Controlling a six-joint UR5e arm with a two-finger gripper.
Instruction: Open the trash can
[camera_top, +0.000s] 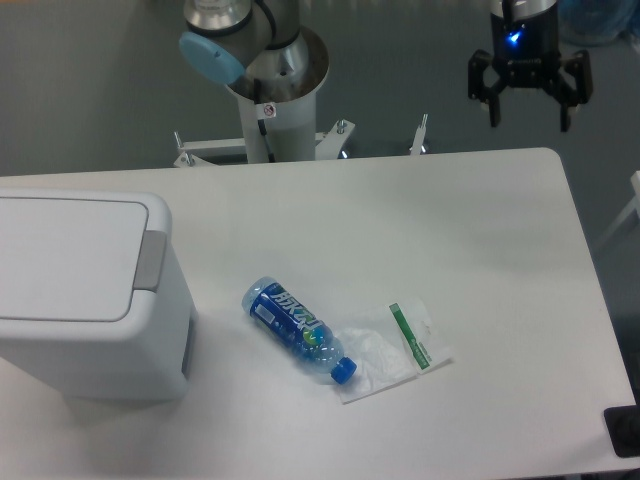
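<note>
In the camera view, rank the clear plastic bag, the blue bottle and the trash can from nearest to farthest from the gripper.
From the gripper, open at the upper right:
1. Clear plastic bag, table centre, right of the bottle.
2. Blue bottle, lying on its side at centre.
3. Trash can, far left, lid shut.

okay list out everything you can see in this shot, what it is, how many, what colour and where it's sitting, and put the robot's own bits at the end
trash can: one, white with a grey latch tab, left edge of the table, lid shut.
bottle: one, clear plastic with blue label and blue cap, lying on its side near the table's middle front.
plastic bag: one, clear with a green strip, flat on the table, right of the bottle's cap end and partly under it.
table: one, white.
dark object: one, black, at the lower right frame edge, cut off.
robot base: one, grey with light-blue cap, behind the table.
tool: one, black, open, empty, above the far right corner.
</note>
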